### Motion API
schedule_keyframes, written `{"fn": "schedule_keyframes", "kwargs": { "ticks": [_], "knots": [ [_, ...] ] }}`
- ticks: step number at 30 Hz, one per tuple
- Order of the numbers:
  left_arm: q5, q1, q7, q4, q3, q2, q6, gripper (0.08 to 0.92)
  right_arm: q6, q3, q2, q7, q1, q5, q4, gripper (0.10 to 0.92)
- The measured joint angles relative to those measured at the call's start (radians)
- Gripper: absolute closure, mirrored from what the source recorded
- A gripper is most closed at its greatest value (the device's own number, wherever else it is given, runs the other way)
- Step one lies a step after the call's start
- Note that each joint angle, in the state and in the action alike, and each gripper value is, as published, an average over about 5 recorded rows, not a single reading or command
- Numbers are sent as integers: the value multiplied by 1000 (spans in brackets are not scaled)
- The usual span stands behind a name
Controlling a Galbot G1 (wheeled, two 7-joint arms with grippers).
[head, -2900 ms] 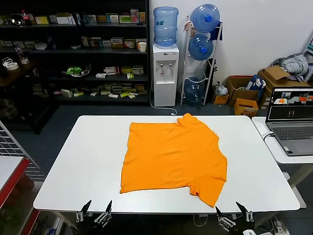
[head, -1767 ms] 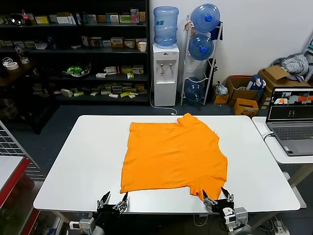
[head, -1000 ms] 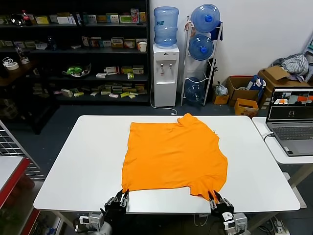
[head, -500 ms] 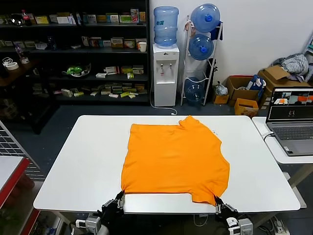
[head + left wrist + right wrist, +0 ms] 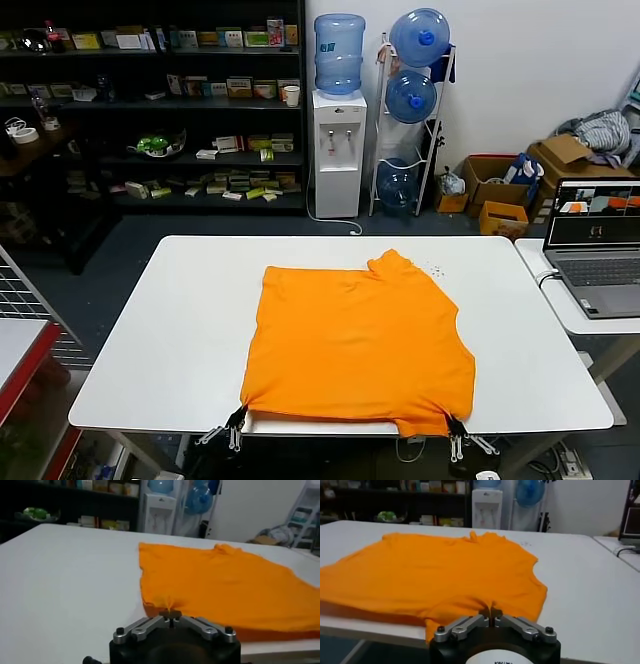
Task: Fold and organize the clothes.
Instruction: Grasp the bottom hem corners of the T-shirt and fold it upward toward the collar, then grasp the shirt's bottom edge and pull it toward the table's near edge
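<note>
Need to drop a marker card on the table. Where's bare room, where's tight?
Bare table left of the orange T-shirt, a bare strip right of it toward the laptop, and a band beyond its collar. Crowded: near edge, where left gripper and right gripper pinch the hem.

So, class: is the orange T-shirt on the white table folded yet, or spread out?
Spread out: the T-shirt has its near edge held up, no fold, both near corners pinched by the left gripper and right gripper.
</note>
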Motion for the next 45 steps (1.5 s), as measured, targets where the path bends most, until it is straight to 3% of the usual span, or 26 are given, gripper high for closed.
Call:
{"fn": "schedule_keyframes", "kwargs": {
  "ticks": [18, 22, 33, 41, 45],
  "knots": [
    [-79, -336, 57, 181, 61, 44, -26, 902, -115, -147, -73, 79, 438, 192, -193, 899],
    [-91, -397, 62, 234, 83, 43, -15, 890, -141, -183, -75, 80, 496, 215, -236, 841],
    [-92, -445, 74, 283, 89, 48, 8, 594, -169, -203, -95, 60, 541, 199, -262, 530],
    [-49, -385, 76, 243, 63, 43, 8, 360, -158, -140, -127, 40, 472, 144, -242, 296],
    [-30, -342, 79, 241, 47, 27, 4, 249, -161, -101, -139, 31, 430, 141, -244, 220]
  ]
}}
